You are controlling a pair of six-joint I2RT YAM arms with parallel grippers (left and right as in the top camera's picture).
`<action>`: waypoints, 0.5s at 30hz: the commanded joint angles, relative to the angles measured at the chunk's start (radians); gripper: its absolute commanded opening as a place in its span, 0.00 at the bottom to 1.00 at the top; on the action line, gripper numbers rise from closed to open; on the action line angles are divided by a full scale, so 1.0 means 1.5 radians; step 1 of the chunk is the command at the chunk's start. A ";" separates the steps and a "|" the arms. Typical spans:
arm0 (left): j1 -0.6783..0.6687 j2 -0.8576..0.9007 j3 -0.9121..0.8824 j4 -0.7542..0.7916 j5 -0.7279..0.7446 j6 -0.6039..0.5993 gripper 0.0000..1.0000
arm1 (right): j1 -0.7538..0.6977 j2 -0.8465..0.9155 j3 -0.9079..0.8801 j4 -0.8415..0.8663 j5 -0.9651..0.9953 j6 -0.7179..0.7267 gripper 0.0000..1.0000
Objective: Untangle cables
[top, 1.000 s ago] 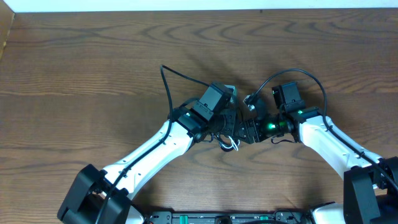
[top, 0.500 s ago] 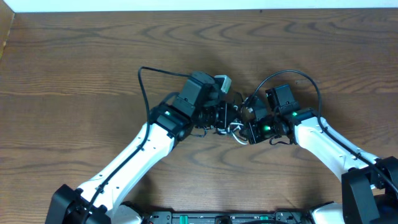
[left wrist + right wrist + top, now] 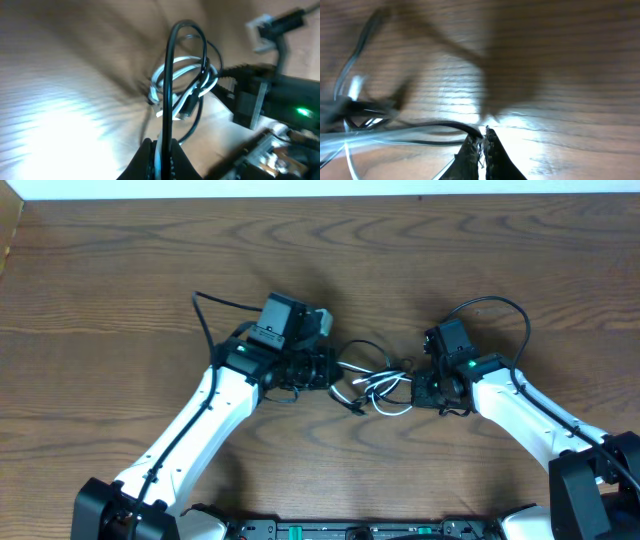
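Observation:
The cables are held tangled between my two grippers. The black cable [image 3: 362, 345] arches up in a loop, and the white cable [image 3: 381, 386] loops beneath it. My left gripper [image 3: 335, 370] is shut at the tangle's left end. In the left wrist view both a black strand [image 3: 170, 90] and a white strand [image 3: 172, 70] run from the tangle into its shut jaws [image 3: 162, 155]. My right gripper [image 3: 418, 387] is shut at the right end. In its wrist view the black cable [image 3: 440, 126] reaches its closed fingertips [image 3: 482, 142], with white strands [image 3: 370, 137] blurred to the left.
The wooden table [image 3: 130, 260] ends at a white edge along the top. Thick black arm wires arch behind each wrist, the left one [image 3: 200, 308] and the right one [image 3: 500, 304]. The right arm's body with its green light [image 3: 301, 111] fills the left wrist view's right side.
The two grippers have drawn apart, the left arm going left and the right one right. The tangle is now stretched out between them. The right gripper has shut.

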 commanded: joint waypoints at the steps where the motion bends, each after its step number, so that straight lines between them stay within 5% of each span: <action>1: 0.032 -0.009 0.000 0.003 -0.063 0.024 0.08 | -0.002 0.002 0.006 -0.004 0.054 0.030 0.01; 10: 0.031 -0.009 0.000 0.009 0.079 0.025 0.08 | -0.001 0.002 0.006 0.072 -0.096 -0.038 0.04; 13: 0.028 -0.009 0.000 0.010 0.125 0.026 0.08 | -0.001 0.002 0.006 0.123 -0.216 -0.097 0.20; 15: 0.028 -0.009 0.000 0.010 0.178 0.067 0.08 | -0.001 0.002 0.006 0.158 -0.303 -0.124 0.40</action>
